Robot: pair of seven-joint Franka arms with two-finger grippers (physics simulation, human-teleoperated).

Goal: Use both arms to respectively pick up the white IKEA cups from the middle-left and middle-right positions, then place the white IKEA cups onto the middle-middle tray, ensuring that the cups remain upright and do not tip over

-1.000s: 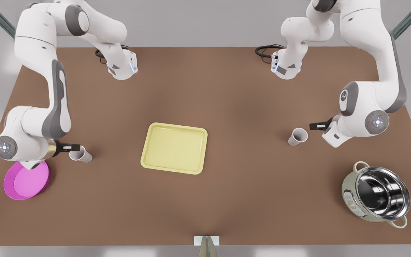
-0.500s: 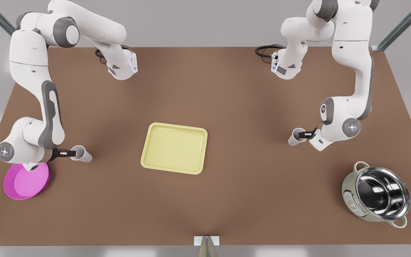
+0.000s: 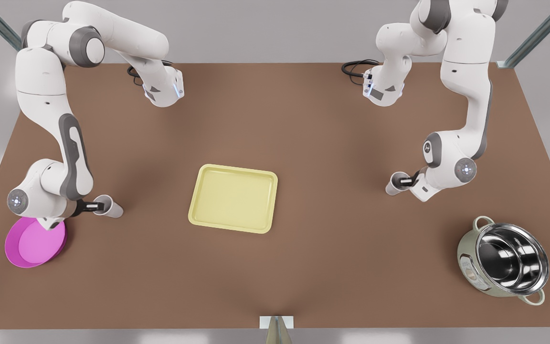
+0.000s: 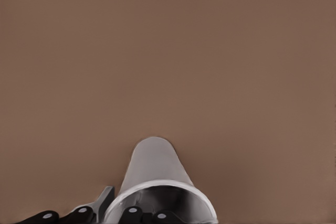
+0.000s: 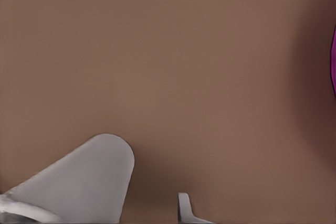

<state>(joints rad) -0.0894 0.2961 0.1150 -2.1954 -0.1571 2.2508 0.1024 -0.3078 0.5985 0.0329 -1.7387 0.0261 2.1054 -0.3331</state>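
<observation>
One white cup (image 3: 113, 209) stands on the table at the front view's left. My right gripper (image 3: 97, 206) reaches it sideways at rim height, open. A grey finger (image 5: 184, 207) shows a gap beside this cup (image 5: 84, 182). The other white cup (image 3: 393, 186) stands at the front view's right. My left gripper (image 3: 405, 180) is at its rim and open, with one finger (image 4: 103, 199) close against the cup (image 4: 153, 166); the other finger is hidden. The pale-yellow tray (image 3: 233, 198) lies between the cups, with nothing on it.
A pink plate (image 3: 34, 241) lies just in front of the right arm's wrist, and its edge (image 5: 334, 61) shows in the right wrist view. A steel pot (image 3: 506, 260) stands at the front view's near right. Brown table stretches between each cup and the tray.
Both grippers came down and moved in toward their cups, from beside them to around the rims. Over the last half second they only edged closer. The cups have not moved.
</observation>
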